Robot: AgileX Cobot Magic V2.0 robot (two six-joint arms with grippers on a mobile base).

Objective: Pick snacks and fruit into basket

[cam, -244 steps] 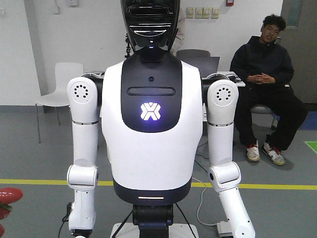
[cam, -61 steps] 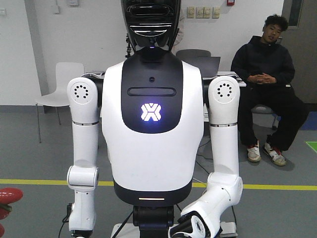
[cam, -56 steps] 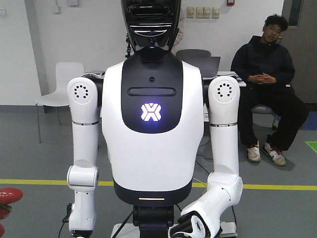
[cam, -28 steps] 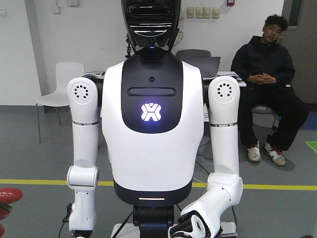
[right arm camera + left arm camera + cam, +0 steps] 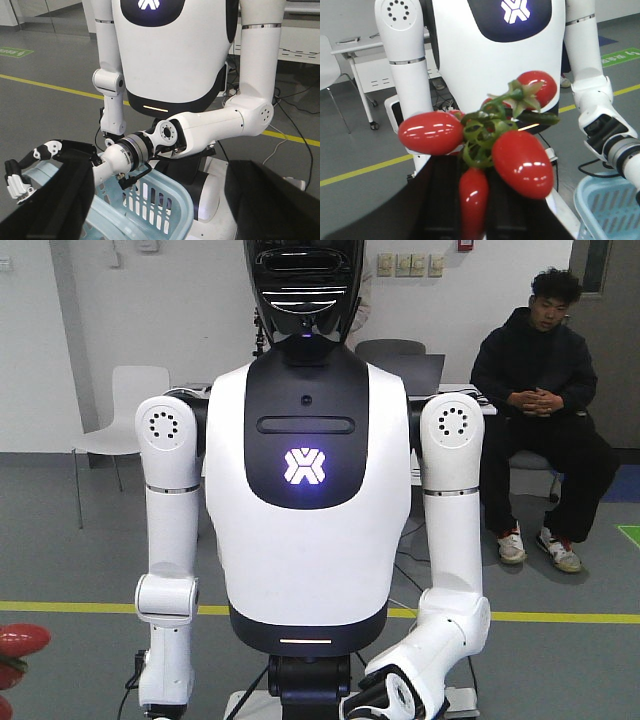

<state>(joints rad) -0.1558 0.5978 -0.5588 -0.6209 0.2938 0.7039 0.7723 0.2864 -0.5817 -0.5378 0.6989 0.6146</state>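
1. No words to read here: the only mark is a glowing white X-shaped emblem (image 5: 301, 465) on the chest of the white humanoid (image 5: 305, 540). It stands behind the pale blue basket (image 5: 165, 200). A green floor patch (image 5: 10, 51) well beyond the basket carries white lettering too small to make out.
2. Left end effector (image 5: 472, 200) sits up and left of the basket, its two dark fingers pinching a cluster of glossy red tomatoes (image 5: 520, 160) on a green vine. One long tomato is caught right in the gap.
3. Right end effector (image 5: 165, 175) hangs above the basket with its black fingers spread wide, nothing between them.
4. The humanoid's arm (image 5: 215, 125) is bent at the elbow, the forearm sweeping across the basket. The humanoid's hand (image 5: 20, 175), fingers curled, is out past the basket's left rim.
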